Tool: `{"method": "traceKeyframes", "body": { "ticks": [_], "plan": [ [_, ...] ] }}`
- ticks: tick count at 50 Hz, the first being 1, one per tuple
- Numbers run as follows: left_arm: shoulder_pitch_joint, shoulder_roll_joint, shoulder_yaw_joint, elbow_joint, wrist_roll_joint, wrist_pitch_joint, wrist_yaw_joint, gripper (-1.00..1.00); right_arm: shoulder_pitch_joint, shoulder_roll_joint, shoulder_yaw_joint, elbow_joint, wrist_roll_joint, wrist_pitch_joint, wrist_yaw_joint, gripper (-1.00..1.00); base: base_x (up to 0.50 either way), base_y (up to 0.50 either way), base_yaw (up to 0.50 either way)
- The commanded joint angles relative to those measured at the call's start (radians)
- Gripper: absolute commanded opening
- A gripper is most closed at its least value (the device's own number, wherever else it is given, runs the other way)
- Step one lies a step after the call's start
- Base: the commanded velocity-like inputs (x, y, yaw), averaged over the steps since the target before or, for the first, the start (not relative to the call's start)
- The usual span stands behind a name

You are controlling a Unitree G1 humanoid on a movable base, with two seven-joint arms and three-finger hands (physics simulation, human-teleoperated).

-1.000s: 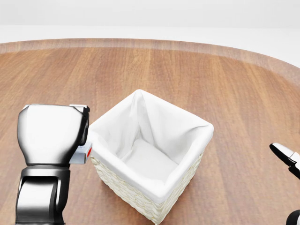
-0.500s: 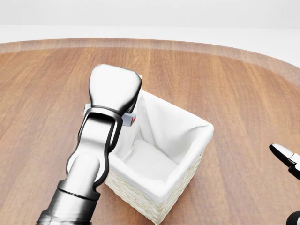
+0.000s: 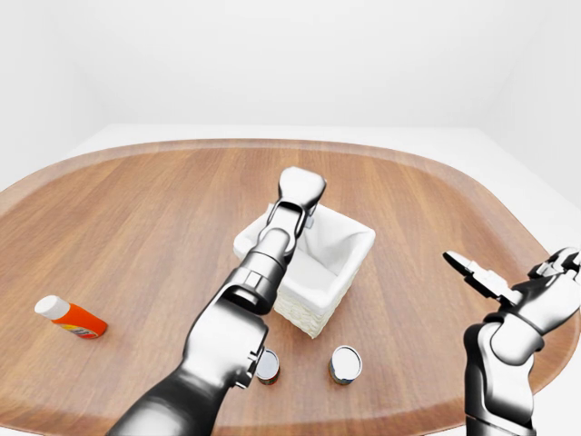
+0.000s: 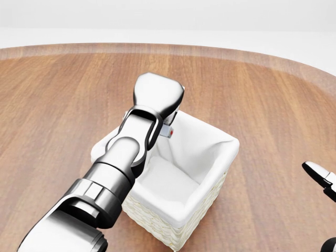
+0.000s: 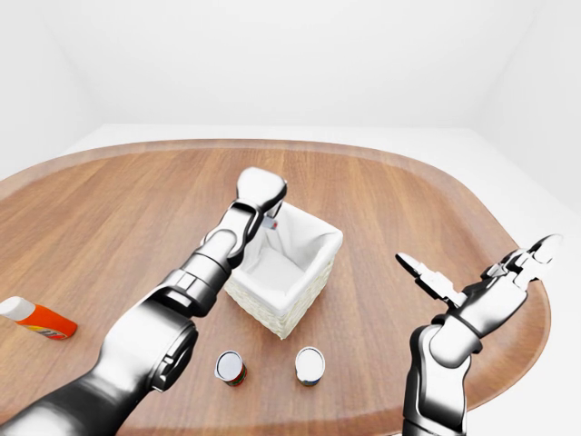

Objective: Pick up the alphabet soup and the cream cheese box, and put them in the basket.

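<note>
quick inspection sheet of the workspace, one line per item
surface: rounded wooden table, one level.
job's things: white lined basket mid-table, inside looks empty; a small box with a red mark, likely the cream cheese, under the left hand over the basket's far rim; two cans stand below the basket in the right-eye view, which is the soup cannot be told.
clutter: orange bottle with white cap lying at the left.
grippers: left hand over the basket, grip on the box hidden; right hand raised, fingers spread, empty.
cables: nothing seen.
surroundings: plain white walls and floor.
</note>
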State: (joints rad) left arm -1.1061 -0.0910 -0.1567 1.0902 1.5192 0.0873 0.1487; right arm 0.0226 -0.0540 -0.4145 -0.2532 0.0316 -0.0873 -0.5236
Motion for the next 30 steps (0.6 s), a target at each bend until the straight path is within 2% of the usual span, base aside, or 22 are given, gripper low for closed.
{"method": "traceKeyframes", "body": {
  "ticks": [1,4,11,20,21,22,23,29,30],
  "plan": [
    [-0.099,-0.021,-0.001,0.193,-0.048,0.000,0.062,-1.00,0.003,0.002,-0.002,-0.010,0.006,0.000,0.000,1.00,0.00,0.00,0.00],
    [-0.098,-0.027,-0.001,0.211,-0.058,0.000,0.099,-1.00,0.002,0.001,-0.003,-0.011,0.006,0.000,0.000,1.00,0.00,0.00,0.00],
    [-0.102,-0.045,0.004,0.223,-0.078,0.000,0.110,-1.00,0.002,0.002,0.000,-0.008,0.002,0.000,0.000,1.00,0.00,0.00,0.00],
    [-0.099,-0.040,0.003,0.235,-0.087,0.000,0.126,-1.00,0.005,0.003,0.001,-0.009,-0.003,0.000,0.000,1.00,0.00,0.00,0.00],
    [-0.100,-0.042,0.000,0.234,-0.086,0.000,0.126,-0.76,0.004,0.003,0.000,-0.005,-0.004,0.000,0.000,1.00,0.00,0.00,0.00],
    [-0.098,-0.044,-0.004,0.235,-0.082,0.000,0.121,0.45,0.004,0.003,0.000,-0.010,-0.004,0.000,0.000,1.00,0.00,0.00,0.00],
    [-0.099,-0.045,-0.005,0.235,-0.080,0.000,0.121,1.00,0.005,0.003,0.001,-0.012,-0.004,0.000,0.000,1.00,0.00,0.00,0.00],
    [-0.103,-0.045,0.007,0.233,-0.096,0.000,0.135,1.00,0.003,0.003,0.001,-0.001,-0.007,0.000,0.000,1.00,0.00,0.00,0.00],
    [-0.100,-0.044,0.009,0.234,-0.105,0.000,0.110,1.00,0.003,0.003,0.001,0.001,-0.009,0.000,0.000,1.00,0.00,0.00,0.00]
  ]
}}
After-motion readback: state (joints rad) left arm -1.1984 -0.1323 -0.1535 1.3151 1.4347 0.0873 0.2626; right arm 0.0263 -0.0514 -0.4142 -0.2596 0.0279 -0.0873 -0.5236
